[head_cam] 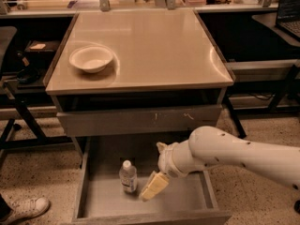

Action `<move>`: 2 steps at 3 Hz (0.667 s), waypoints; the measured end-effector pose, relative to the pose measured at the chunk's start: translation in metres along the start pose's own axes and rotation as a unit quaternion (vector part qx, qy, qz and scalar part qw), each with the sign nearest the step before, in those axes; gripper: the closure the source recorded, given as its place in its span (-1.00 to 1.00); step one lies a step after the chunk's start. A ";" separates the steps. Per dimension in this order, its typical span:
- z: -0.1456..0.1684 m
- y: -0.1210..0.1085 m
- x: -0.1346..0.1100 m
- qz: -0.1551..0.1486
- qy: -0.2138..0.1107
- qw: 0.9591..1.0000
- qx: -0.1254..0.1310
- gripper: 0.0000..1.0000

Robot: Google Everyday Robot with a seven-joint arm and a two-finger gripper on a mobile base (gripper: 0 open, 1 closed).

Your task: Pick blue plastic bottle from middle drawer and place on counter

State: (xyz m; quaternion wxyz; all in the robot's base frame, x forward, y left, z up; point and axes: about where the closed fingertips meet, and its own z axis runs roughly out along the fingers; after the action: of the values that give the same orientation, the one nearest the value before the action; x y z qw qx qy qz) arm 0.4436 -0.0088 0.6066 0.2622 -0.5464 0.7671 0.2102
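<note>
The blue plastic bottle (128, 176) stands up in the open middle drawer (187, 198). My gripper (154, 187) hangs just beside the bottle. It is spread wide open. I should come in slowly around the bottle's middle and not bump it over.

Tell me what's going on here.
A robot arm reaches down into the open middle drawer of a grey cabinet. Its hand hangs low inside the drawer, just to the right of the blue plastic bottle. The bottle stands upright on the drawer floor and is not lifted; whether the hand touches it cannot be told. The tan counter above holds only a white bowl near its left edge, so the bottle has yet to be picked and placed there.
</note>
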 end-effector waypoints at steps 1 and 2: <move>0.050 0.003 -0.005 0.005 -0.037 0.999 -0.018 -1.00; 0.085 0.005 -0.007 0.011 -0.059 0.998 -0.029 -1.00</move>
State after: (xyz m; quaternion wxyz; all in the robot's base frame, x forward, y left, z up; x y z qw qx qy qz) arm 0.4557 0.0500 0.5452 0.2890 -0.5316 0.7499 0.2674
